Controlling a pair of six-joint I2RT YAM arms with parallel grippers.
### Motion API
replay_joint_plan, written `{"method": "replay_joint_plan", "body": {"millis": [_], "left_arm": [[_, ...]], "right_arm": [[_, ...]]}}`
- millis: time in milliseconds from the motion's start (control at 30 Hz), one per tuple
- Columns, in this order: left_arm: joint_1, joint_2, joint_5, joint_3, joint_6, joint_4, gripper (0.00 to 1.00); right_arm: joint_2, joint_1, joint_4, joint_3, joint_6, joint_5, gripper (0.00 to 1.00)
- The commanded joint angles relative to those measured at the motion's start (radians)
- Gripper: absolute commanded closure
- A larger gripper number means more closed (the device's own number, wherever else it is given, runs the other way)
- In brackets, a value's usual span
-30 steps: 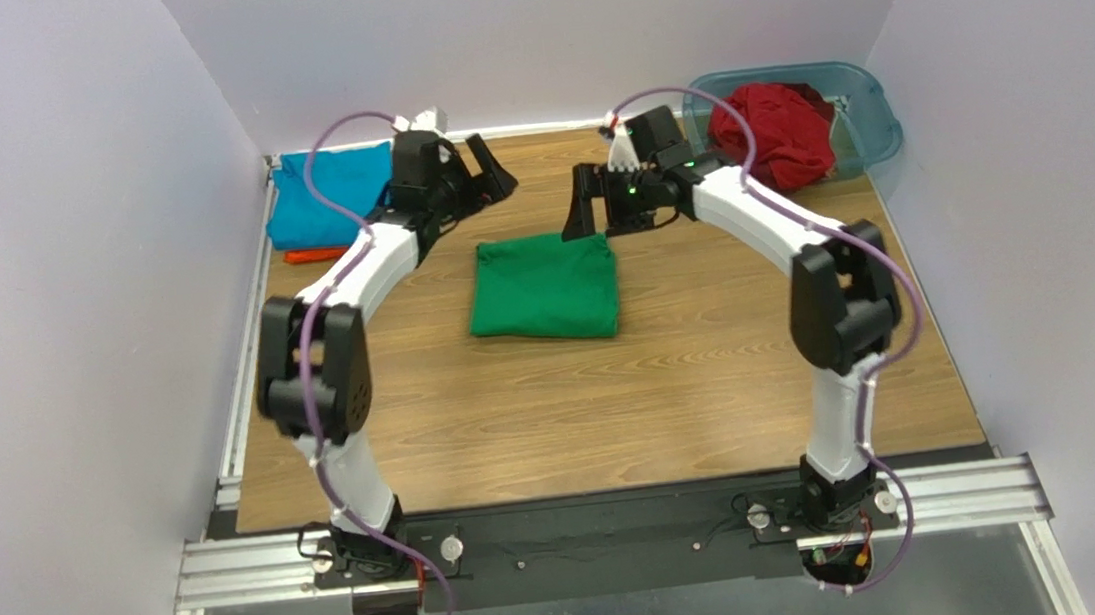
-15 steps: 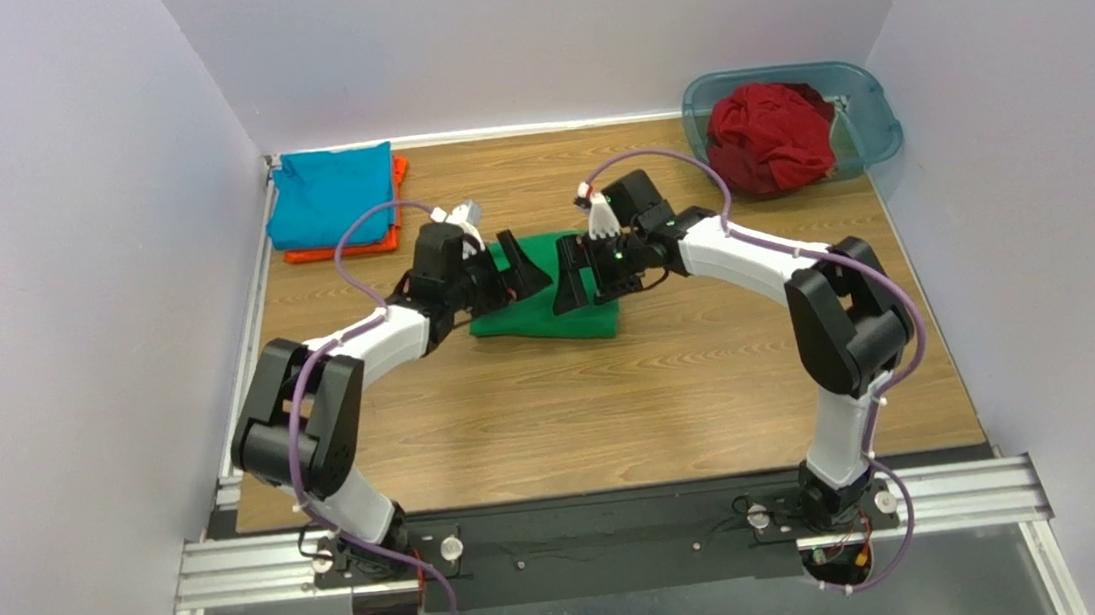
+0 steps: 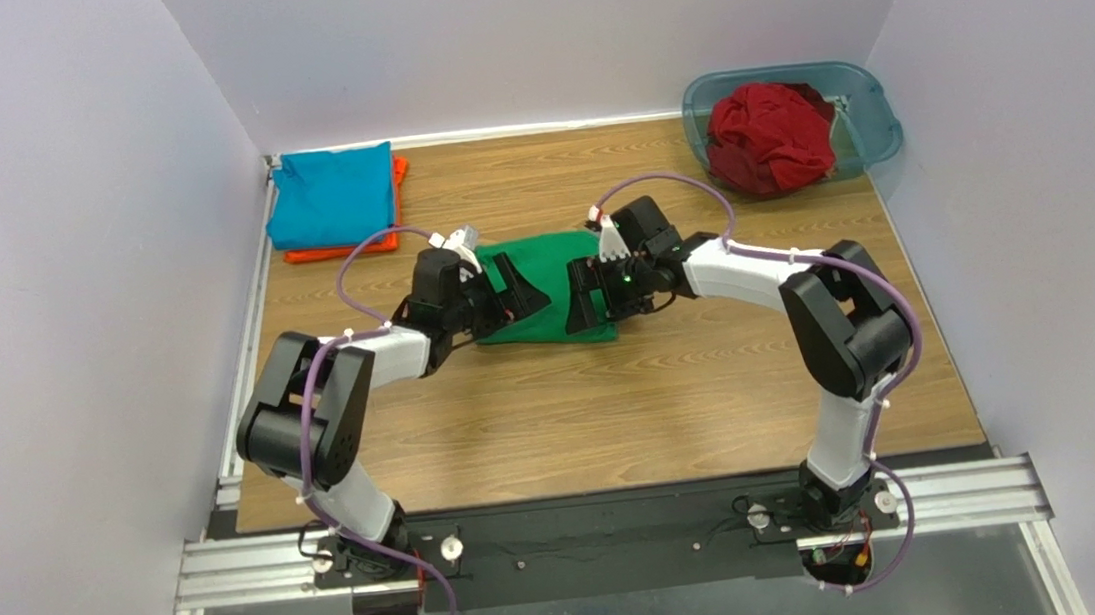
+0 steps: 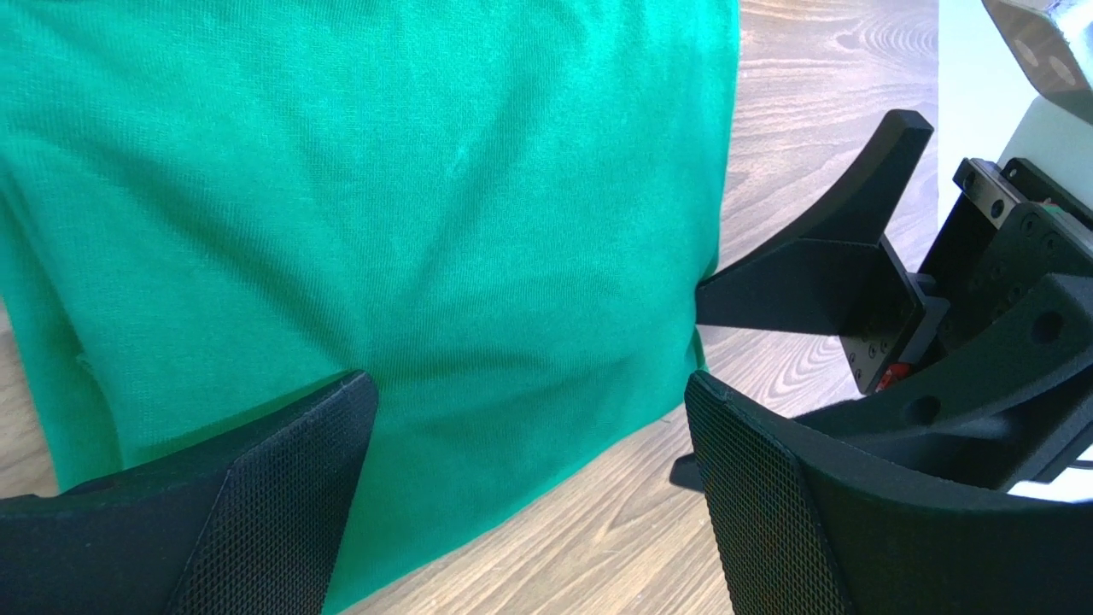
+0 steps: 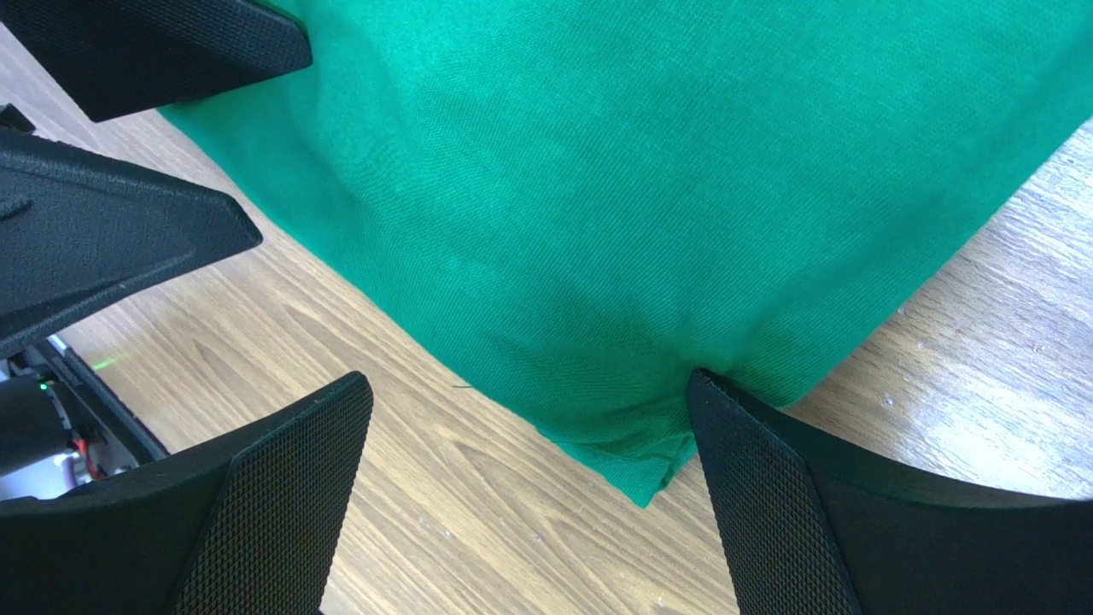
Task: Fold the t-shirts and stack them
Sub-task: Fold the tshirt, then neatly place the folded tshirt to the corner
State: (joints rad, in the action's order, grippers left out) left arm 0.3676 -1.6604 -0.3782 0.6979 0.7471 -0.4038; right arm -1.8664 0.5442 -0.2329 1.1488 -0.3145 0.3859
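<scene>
The folded bright green t-shirt (image 3: 548, 281) lies in the middle of the table. My left gripper (image 3: 512, 295) is open, low over the shirt's near left edge (image 4: 385, 256). My right gripper (image 3: 586, 298) is open at the shirt's near right corner (image 5: 642, 231); one finger presses on the cloth there. The two grippers face each other closely. A folded teal-blue t-shirt (image 3: 330, 196) lies on an orange one (image 3: 304, 253) at the back left. A crumpled dark red t-shirt (image 3: 768, 134) sits in the tub.
A translucent blue-grey tub (image 3: 871, 126) stands at the back right corner. White walls enclose the table on three sides. Bare wood (image 3: 594, 409) stretches between the green shirt and the arm bases.
Both grippers came from the back of the table toward me and down onto the green shirt's near edge. The shirt has not visibly moved.
</scene>
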Motion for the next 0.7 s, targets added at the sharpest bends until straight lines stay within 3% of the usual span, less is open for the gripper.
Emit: {"method": "replay_joint_plan", "body": {"millis": [0, 133, 267, 400, 500, 667], "left_arm": [[-0.006, 0.039, 0.038, -0.051, -0.006, 0.059, 0.02], [-0.006, 0.120, 0.067, -0.014, -0.034, 0.129, 0.02], [-0.006, 0.244, 0.090, 0.018, -0.042, 0.197, 0.02], [-0.007, 0.465, 0.217, 0.021, -0.038, 0.275, 0.02], [-0.009, 0.569, 0.343, 0.037, -0.064, 0.379, 0.02], [-0.019, 0.593, 0.501, 0.048, -0.117, 0.402, 0.02]], "right_arm": [[-0.022, -0.001, -0.066, -0.078, 0.008, -0.114, 0.00], [0.065, -0.001, -0.072, -0.066, -0.006, -0.047, 0.00], [0.276, -0.001, -0.095, -0.008, -0.053, -0.039, 0.00], [0.432, -0.001, -0.135, 0.003, -0.097, -0.143, 0.00], [0.557, -0.004, -0.143, -0.052, -0.151, -0.319, 0.00], [0.700, -0.007, -0.146, -0.168, -0.218, -0.569, 0.00]]}}
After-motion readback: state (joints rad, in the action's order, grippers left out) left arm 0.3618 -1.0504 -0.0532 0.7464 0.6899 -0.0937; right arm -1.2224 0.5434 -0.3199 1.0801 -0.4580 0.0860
